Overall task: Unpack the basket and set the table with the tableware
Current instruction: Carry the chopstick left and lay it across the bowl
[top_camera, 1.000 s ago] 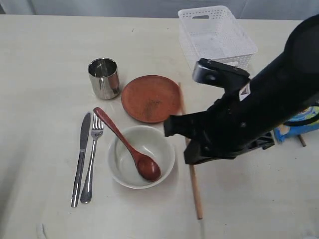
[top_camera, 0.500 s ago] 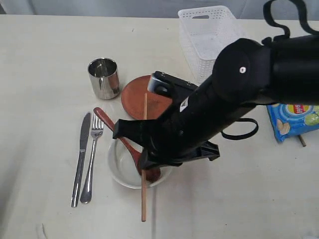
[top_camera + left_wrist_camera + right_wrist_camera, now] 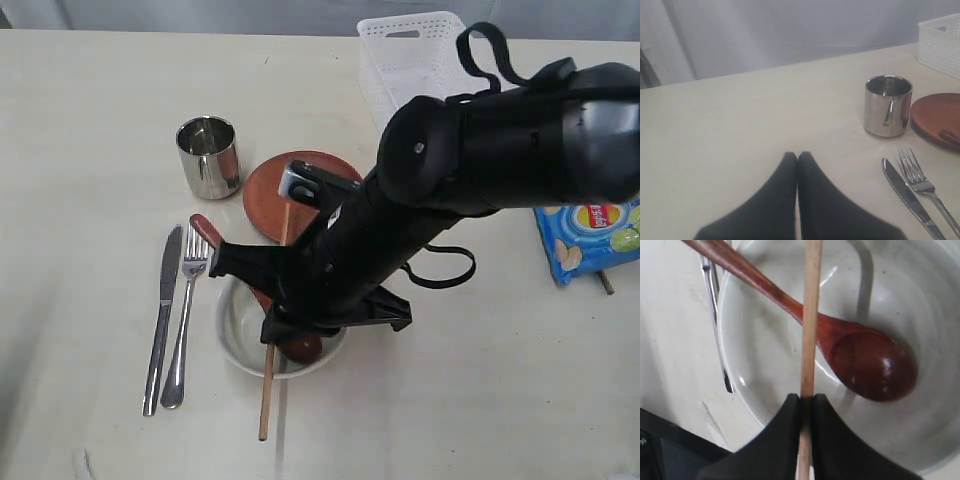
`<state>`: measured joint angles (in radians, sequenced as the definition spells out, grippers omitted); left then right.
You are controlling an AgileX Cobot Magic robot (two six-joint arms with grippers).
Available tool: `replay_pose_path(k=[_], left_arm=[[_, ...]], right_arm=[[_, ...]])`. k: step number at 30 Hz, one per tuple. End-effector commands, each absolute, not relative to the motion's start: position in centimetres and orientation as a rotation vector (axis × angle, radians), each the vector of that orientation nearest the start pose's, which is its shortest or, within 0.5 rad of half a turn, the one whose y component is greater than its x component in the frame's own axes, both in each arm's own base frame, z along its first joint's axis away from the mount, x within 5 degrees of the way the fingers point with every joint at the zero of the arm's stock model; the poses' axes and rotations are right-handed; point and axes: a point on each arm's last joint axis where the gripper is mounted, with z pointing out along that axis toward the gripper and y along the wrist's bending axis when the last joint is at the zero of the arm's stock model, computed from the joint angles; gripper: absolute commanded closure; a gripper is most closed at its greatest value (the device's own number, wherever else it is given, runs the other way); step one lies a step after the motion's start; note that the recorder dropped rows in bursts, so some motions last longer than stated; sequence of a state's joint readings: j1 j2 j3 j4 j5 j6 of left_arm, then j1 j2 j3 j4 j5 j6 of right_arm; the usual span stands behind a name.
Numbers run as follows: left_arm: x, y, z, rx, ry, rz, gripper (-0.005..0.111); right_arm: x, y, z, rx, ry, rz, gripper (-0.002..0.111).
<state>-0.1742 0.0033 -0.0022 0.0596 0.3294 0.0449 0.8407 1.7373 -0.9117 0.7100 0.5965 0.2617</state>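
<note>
My right gripper (image 3: 806,399) is shut on a long wooden chopstick (image 3: 810,315) and hangs over the cream bowl (image 3: 765,360). The reddish-brown spoon (image 3: 865,360) lies in that bowl. In the exterior view the chopstick (image 3: 265,400) crosses the bowl (image 3: 232,325) from the round plate (image 3: 262,190) to the table in front. The steel cup (image 3: 208,155) stands beside the plate, with the knife (image 3: 163,320) and fork (image 3: 185,320) left of the bowl. The white basket (image 3: 420,60) stands at the back. My left gripper (image 3: 797,156) is shut on nothing, well above the table (image 3: 740,125).
A blue crisp packet (image 3: 590,235) lies at the right edge, with a small wooden tip (image 3: 605,283) sticking out beside it. The black right arm (image 3: 480,160) stretches across the middle and hides part of the plate and bowl.
The right arm has swung left with the chopstick, from the table right of the bowl to above the bowl. The left gripper was already shut earlier.
</note>
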Motion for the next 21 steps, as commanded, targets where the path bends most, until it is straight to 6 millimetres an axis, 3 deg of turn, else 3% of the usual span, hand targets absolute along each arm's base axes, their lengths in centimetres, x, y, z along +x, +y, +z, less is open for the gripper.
replay_pose_path(k=[1, 5, 9, 11, 16, 21], left_arm=[[5.3, -0.8, 18.4, 0.227, 1.791, -0.042, 0.107], [5.3, -0.8, 18.4, 0.227, 1.791, -0.042, 0.107], [5.3, -0.8, 18.4, 0.227, 1.791, -0.042, 0.107], [5.3, -0.8, 18.4, 0.227, 1.791, -0.042, 0.107], [5.3, -0.8, 18.4, 0.227, 1.791, -0.042, 0.107], [5.3, -0.8, 18.4, 0.227, 1.791, -0.042, 0.107]], right_arm=[[18.8, 25.9, 16.4, -0.090, 3.052, 0.824, 0.108], [18.8, 25.9, 16.4, -0.097, 3.051, 0.823, 0.102], [18.8, 25.9, 16.4, -0.092, 3.051, 0.827, 0.071], [18.7, 25.9, 16.5, -0.094, 3.052, 0.828, 0.061], [18.9, 26.5, 17.7, -0.201, 3.041, 0.866, 0.061], [20.1, 26.9, 20.9, -0.274, 2.955, 0.910, 0.061]])
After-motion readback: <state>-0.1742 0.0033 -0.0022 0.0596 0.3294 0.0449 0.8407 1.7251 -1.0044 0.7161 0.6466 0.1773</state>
